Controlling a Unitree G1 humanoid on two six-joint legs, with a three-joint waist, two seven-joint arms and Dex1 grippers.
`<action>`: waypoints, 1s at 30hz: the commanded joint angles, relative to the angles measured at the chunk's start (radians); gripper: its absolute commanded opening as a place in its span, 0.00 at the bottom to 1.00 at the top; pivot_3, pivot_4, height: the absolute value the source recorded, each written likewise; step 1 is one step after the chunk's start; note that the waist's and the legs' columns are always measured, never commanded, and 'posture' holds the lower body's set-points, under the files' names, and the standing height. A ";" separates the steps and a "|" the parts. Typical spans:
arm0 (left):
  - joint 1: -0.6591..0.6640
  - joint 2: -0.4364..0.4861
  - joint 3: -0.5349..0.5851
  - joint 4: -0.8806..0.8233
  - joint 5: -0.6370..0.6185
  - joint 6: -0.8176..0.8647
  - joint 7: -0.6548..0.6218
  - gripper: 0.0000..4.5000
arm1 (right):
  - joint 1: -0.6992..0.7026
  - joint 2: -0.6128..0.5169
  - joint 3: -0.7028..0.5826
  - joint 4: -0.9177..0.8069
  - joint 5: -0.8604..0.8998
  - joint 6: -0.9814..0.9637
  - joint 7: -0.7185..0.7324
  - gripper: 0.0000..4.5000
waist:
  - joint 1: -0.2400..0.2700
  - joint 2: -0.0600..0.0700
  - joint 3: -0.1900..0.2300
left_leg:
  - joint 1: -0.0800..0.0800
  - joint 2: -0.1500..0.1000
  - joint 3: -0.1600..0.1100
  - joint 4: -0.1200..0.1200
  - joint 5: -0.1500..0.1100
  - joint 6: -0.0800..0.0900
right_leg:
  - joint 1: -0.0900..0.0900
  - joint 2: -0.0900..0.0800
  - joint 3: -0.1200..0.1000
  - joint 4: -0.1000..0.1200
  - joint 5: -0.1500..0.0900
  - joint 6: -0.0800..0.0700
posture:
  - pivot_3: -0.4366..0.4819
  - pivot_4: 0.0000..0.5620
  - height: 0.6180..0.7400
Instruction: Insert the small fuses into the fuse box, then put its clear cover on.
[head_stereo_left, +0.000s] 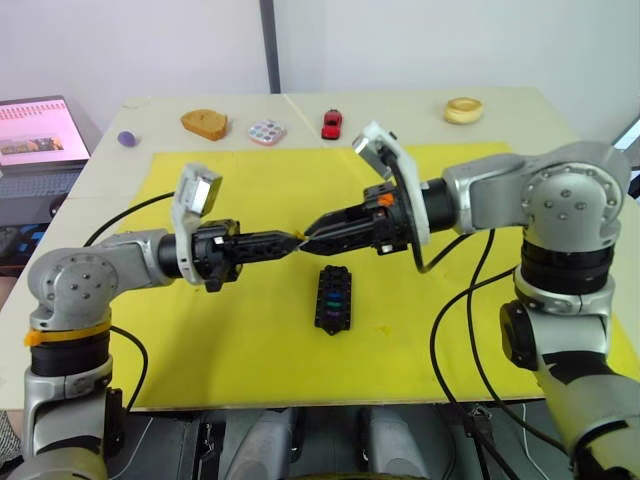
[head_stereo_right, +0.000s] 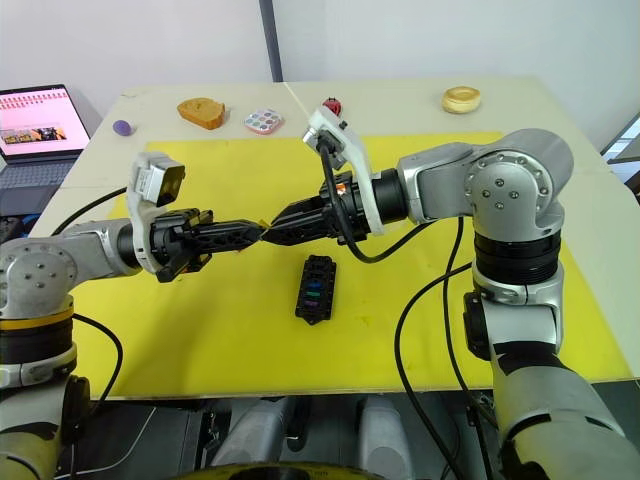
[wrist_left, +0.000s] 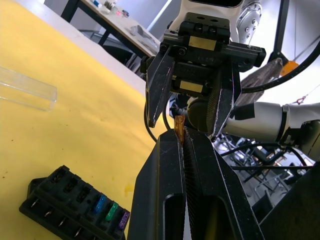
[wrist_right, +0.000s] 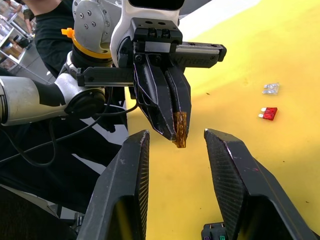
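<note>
While left fingers (wrist_right: 165, 107) pinching amber fuse (wrist_right: 180, 129), right fingers (wrist_left: 220, 100) parted, over yellow mat (head_stereo_left: 250, 340) on beige table (head_stereo_left: 400, 105).

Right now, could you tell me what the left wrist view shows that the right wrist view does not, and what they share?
Left wrist view: the clear cover lying on the yellow mat, and most of the fuse box with blue, green and purple fuses seated in it.

Right wrist view: a red fuse and a clear fuse loose on the mat, plus a person in a dark shirt behind the arm.

Both: the left gripper shut on the amber fuse, and the right gripper open around it.
</note>
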 joint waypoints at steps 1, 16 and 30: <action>-0.009 0.013 0.009 -0.007 -0.021 -0.013 -0.005 0.00 | -0.014 -0.007 -0.014 -0.022 0.021 0.006 0.002 0.39 | 0.000 0.000 0.000 | 0.000 0.000 0.000 0.000 0.000 0.000 | 0.000 0.000 0.000 0.000 0.000 0.000 | 0.48 0.27 1.00; -0.001 0.016 0.004 -0.006 -0.013 -0.026 -0.016 0.00 | -0.016 -0.005 0.002 -0.028 0.017 0.003 0.006 0.29 | 0.000 0.000 0.000 | 0.000 0.000 0.000 0.000 0.000 0.000 | 0.000 0.000 0.000 0.000 0.000 0.000 | 0.48 0.27 1.00; 0.024 0.021 0.000 -0.017 -0.015 -0.042 -0.021 0.00 | -0.032 -0.002 0.006 -0.025 0.019 0.002 0.006 0.14 | 0.000 0.000 0.000 | 0.000 0.000 0.000 -0.001 0.000 0.000 | 0.000 0.000 0.000 0.000 0.000 0.000 | 0.48 0.27 1.00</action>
